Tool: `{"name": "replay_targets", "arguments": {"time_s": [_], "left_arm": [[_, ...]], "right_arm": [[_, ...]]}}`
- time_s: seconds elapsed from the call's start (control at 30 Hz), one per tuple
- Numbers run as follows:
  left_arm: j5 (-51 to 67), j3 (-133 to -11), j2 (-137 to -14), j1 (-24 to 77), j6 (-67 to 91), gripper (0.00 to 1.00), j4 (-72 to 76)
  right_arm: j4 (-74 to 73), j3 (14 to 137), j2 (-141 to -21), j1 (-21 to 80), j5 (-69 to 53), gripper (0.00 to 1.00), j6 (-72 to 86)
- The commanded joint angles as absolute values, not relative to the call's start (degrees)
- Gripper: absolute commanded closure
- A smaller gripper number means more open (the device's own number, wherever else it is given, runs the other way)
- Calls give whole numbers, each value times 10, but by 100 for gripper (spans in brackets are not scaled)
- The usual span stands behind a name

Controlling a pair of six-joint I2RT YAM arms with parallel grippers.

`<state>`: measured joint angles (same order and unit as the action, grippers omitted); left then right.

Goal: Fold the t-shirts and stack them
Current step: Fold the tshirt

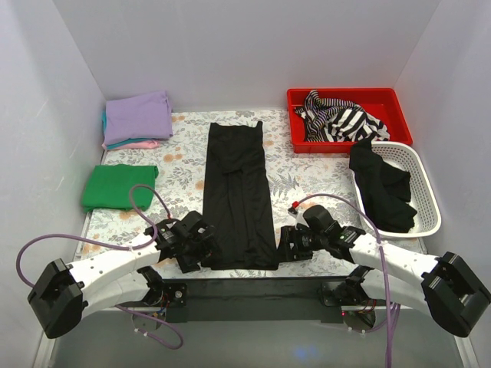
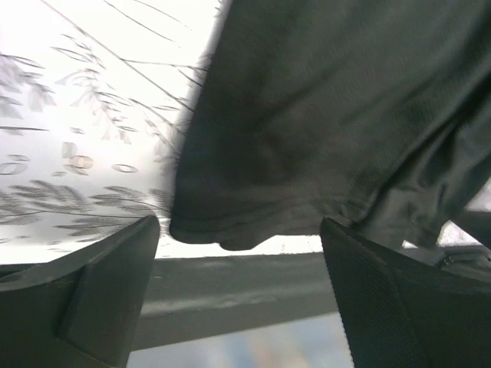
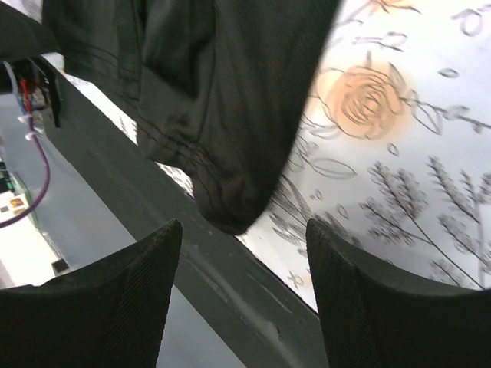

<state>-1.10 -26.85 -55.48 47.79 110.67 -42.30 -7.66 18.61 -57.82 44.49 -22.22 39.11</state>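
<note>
Left gripper (image 1: 205, 247) stands spread wide at the near left corner of the black shirt (image 1: 238, 192). Right gripper (image 1: 285, 245) stands the same way at the near right corner. Neither grasps anything. Each hem corner lies just ahead of the gap between the fingers, flat on the floral table (image 1: 307, 176). The shirt is folded into a long narrow strip mid-table, running near to far.
</note>
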Motion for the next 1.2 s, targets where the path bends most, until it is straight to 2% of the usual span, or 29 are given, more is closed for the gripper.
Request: {"name": "replay_targets", "arguments": {"time_s": [0.0, 0.07, 0.13, 0.27, 0.47, 0.57, 0.6, 0.7, 0.73, 0.77, 0.87, 0.9, 0.97, 1.03, 1.07, 1.1, 1.17], "left_arm": [[36, -237, -558, 480, 1103, 18, -387], [45, -230, -554, 480, 1099, 25, -377], [51, -226, -551, 480, 1099, 25, -376], [62, -211, -542, 480, 1103, 33, -368], [71, -196, -543, 480, 1107, 46, -349], [75, -192, -555, 480, 1105, 50, -338], [74, -192, -559, 480, 1102, 58, -333], [69, -194, -567, 480, 1101, 64, -323], [69, -195, -571, 480, 1101, 72, -320], [66, -198, -574, 480, 1100, 76, -320], [62, -198, -571, 480, 1100, 83, -321], [60, -199, -569, 480, 1100, 83, -326], [55, -200, -556, 480, 1100, 72, -335], [44, -207, -546, 480, 1101, 63, -354], [40, -213, -540, 480, 1103, 53, -363], [36, -220, -532, 480, 1107, 51, -386], [8, -232, -526, 480, 1120, 49, -420]], "right_arm": [[-10, 169, -591, 460, -218, 28, 427], [-5, 164, -607, 468, -221, 28, 439], [39, 154, -614, 475, -224, 28, 453], [69, 150, -646, 488, -223, 29, 463], [104, 146, -683, 499, -215, 35, 474], [118, 145, -699, 504, -218, 43, 480], [120, 145, -701, 506, -218, 47, 481], [128, 144, -710, 510, -215, 58, 481], [129, 144, -714, 511, -217, 62, 481], [132, 147, -717, 511, -217, 67, 480], [133, 151, -720, 513, -219, 71, 474], [133, 153, -719, 513, -217, 71, 473], [133, 155, -717, 513, -215, 67, 472], [132, 156, -715, 513, -216, 56, 471], [132, 156, -715, 513, -216, 51, 470], [131, 156, -713, 514, -216, 41, 470], [129, 157, -706, 513, -214, 36, 468]]}}
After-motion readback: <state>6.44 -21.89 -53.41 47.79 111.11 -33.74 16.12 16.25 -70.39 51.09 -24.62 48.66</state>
